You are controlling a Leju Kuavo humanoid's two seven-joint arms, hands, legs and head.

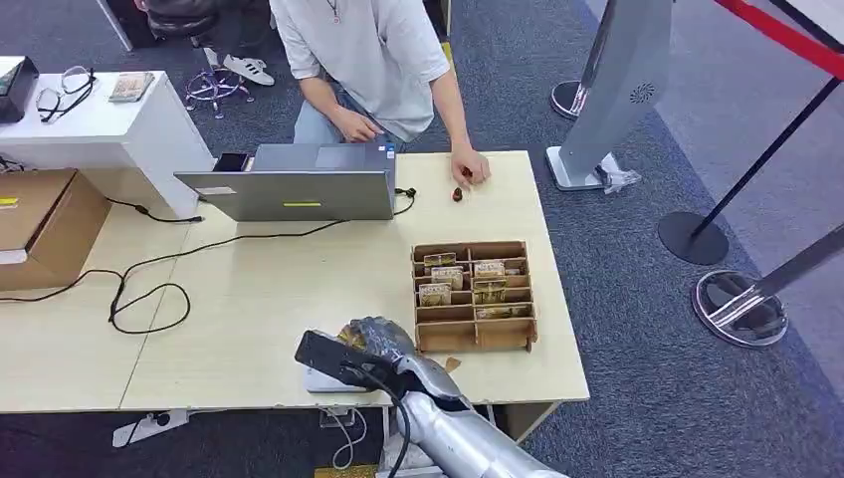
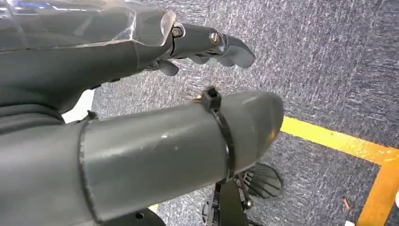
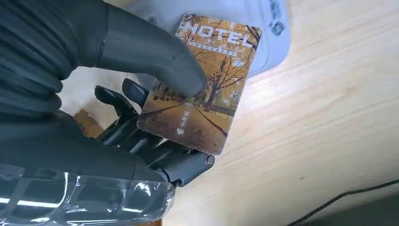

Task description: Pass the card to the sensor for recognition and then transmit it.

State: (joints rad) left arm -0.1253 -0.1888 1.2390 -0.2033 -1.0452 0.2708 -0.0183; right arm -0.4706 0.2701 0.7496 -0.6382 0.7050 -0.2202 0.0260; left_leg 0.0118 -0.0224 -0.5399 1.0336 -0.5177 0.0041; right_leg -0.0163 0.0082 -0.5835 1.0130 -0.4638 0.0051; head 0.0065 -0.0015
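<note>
My right hand (image 1: 376, 342) hovers low over the table's front edge and pinches a hotel card (image 3: 202, 89) printed with autumn trees. The thumb (image 3: 155, 52) presses on the card's face and the darker fingers (image 3: 155, 150) support it from underneath. The card's far end overlaps a white sensor pad (image 3: 270, 28) lying on the wooden tabletop; the sensor (image 1: 320, 381) also peeks out beneath the hand in the head view. My left hand (image 2: 207, 42) hangs over grey carpet with nothing in it, its fingers apart from the thumb.
A wooden card box (image 1: 474, 295) with several cards stands just right of my hand. A laptop (image 1: 299, 184) sits at the far side, a person (image 1: 368, 60) behind it with a hand on the table. Black cables (image 1: 149, 299) trail left. Stanchion bases (image 1: 741, 309) stand right.
</note>
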